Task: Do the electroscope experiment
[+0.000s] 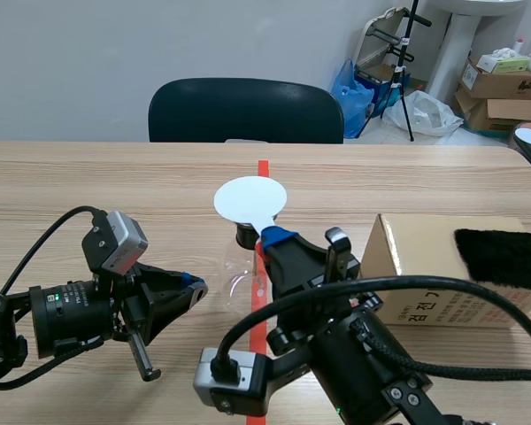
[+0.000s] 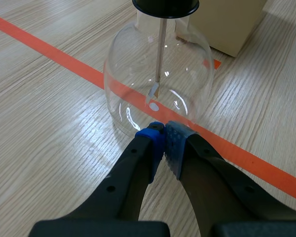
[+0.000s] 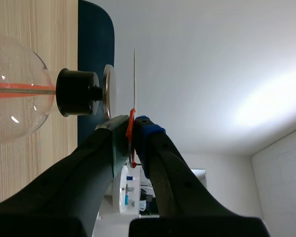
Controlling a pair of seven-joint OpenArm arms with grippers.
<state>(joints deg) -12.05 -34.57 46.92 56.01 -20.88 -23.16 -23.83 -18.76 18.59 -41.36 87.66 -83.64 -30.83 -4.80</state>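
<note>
Right end effector (image 3: 132, 126) is clamped on the thin orange-red handle (image 3: 131, 114) of a flat white round disc (image 1: 250, 199), holding the disc just above the flask's top. The left end effector (image 2: 164, 129) is closed on nothing, its blue pads meeting, with the tips just beside the flask's lower wall. On the light wooden tabletop (image 1: 115, 177), with a dark chair (image 1: 245, 111) behind it, a tan cardboard box (image 1: 416, 257) stands at the right and carries a black furry cloth (image 1: 500, 257). The clear round glass flask (image 2: 123, 74) sits on the orange-red tape line beside the box. It has a black stopper (image 3: 76, 92), a round metal plate (image 3: 109, 91) and a thin rod (image 2: 161, 49) hanging inside.
</note>
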